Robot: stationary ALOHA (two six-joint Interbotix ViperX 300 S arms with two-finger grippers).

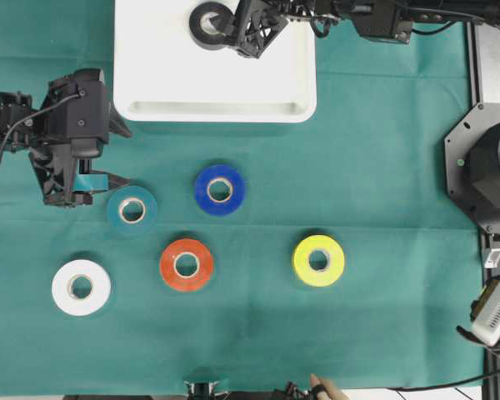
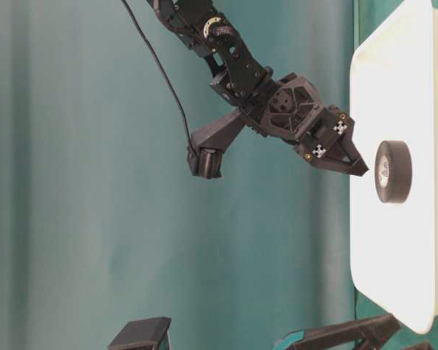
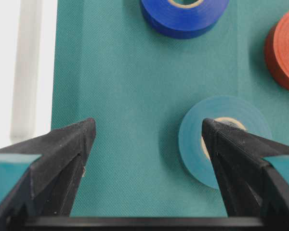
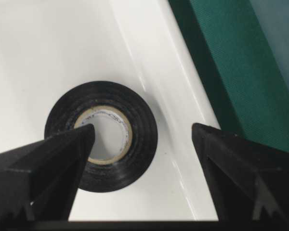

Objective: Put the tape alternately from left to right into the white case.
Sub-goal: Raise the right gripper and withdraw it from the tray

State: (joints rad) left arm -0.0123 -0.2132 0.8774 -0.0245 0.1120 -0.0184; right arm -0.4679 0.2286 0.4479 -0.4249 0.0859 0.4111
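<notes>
Your black tape lies flat inside the white case, released; your right gripper hangs just beside it, jaws spread wide and empty. Your left gripper, likewise open and empty, hangs above and beside the teal roll on the desk, apparently staged for the next pick.

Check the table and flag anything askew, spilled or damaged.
Nothing stands out. The black roll lies flat inside the white case, released beneath the open right gripper. The teal, blue, red-orange, yellow and white rolls lie flat on the green cloth, intact.
</notes>
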